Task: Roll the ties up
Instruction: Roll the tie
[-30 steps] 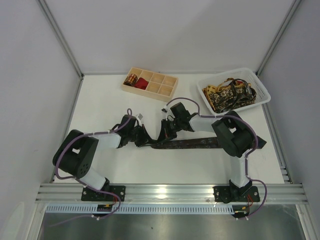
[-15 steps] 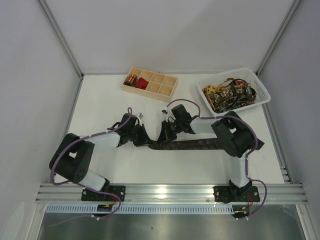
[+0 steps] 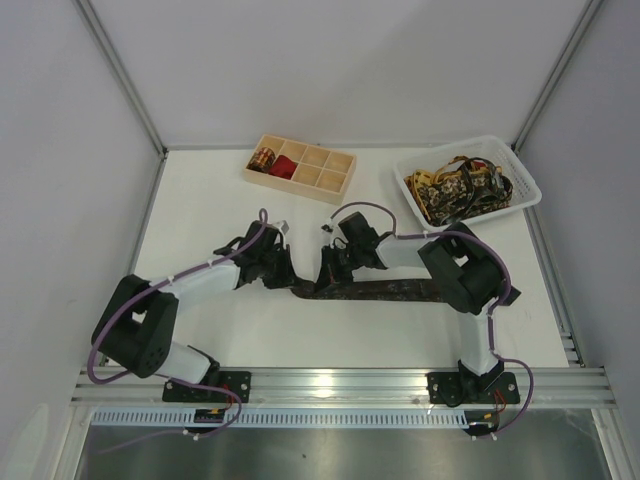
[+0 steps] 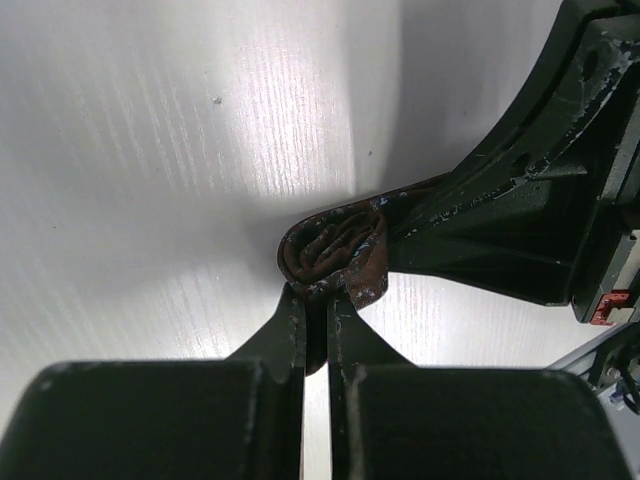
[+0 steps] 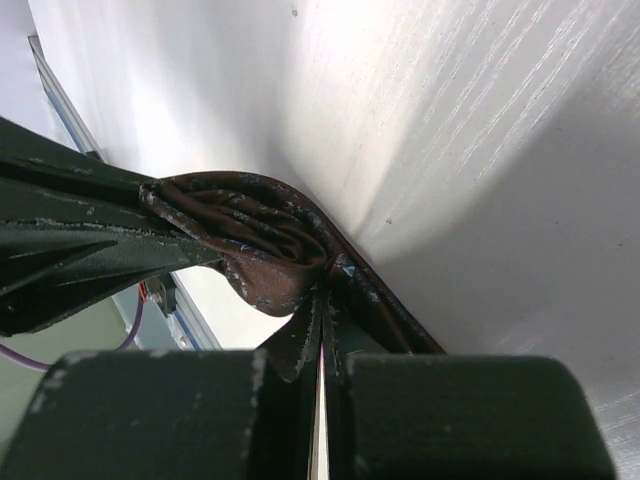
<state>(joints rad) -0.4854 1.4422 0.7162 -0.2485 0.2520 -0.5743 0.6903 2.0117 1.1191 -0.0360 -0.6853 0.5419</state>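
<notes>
Tie (image 4: 335, 250) dark brown, mottled, end curled into loose coil

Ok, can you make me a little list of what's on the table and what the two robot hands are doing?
left gripper: shut on the dark brown tie, at its rolled end
right gripper: shut on that rolled end too
rest of tie: lies flat along the table
tray: one gold-and-black coil, one red tie
basket: loose patterned ties
</notes>
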